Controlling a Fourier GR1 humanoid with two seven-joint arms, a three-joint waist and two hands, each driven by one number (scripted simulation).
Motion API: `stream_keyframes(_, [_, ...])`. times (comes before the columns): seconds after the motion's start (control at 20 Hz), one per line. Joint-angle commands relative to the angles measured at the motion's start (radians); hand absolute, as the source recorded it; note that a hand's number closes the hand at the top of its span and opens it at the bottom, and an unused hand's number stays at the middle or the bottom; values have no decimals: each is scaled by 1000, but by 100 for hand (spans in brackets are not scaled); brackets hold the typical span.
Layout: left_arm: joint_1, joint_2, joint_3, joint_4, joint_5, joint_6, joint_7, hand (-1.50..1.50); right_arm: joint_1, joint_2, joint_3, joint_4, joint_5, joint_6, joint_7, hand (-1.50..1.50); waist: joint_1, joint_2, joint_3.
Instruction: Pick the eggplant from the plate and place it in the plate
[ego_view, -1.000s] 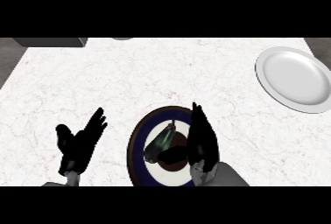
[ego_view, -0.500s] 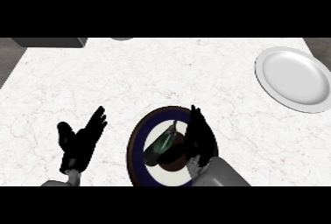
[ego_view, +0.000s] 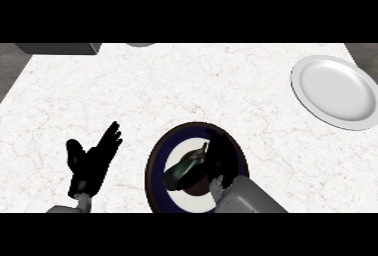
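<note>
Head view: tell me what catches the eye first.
The dark blue plate near the bottom centre stands out, with the eggplant lying on it and the right robot hand over it. A white plate sits at the counter's far right, and the left robot hand rests open at lower left.
</note>
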Motion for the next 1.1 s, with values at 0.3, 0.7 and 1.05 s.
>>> stream_keyframes(0.3, [-6,-3,15,-3,4,-15,26,0,-122,21,97,134,-48,-14,189,150,0,12,2])
stream_keyframes(0.7, [-20,-24,-14,-3,-28,0,14,0,-358,-161,-221,432,44,-34,109,150,36,42,-1])
stream_keyframes(1.05, [-55,-25,-32,-2,-20,-35,23,0,-589,-348,-283,661,258,-171,58,150,101,62,-3])
